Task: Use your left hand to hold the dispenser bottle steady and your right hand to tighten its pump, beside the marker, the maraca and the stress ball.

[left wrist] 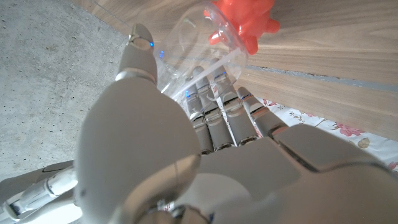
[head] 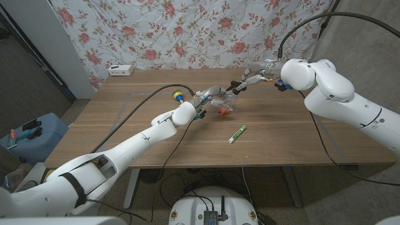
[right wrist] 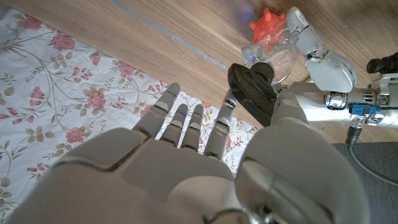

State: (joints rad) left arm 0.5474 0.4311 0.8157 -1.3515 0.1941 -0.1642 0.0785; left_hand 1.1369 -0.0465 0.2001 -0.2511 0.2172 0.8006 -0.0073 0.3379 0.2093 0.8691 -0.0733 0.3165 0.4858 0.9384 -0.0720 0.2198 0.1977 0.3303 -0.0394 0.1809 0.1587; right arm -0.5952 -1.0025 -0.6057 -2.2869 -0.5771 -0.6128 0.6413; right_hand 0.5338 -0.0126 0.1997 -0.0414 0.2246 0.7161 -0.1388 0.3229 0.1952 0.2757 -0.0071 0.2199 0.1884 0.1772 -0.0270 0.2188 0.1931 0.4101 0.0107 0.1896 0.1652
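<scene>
Centre of the head frame: clear dispenser bottle (head: 220, 102) gripped by left robot hand (head: 203, 100), fingers wrapped round its wall, just above the worktop (head: 125, 112). Right robot hand (head: 250, 78) at the black pump (right wrist: 252, 87), thumb against it, other fingers spread; grasp not certain. Best to close thumb and fingertips squarely on the pump collar before turning, keep left grip firm, twist in short arcs. Orange spiky stress ball (head: 223, 111) just beside; green marker (head: 237, 133) lower right; maraca (head: 177, 95) left.
</scene>
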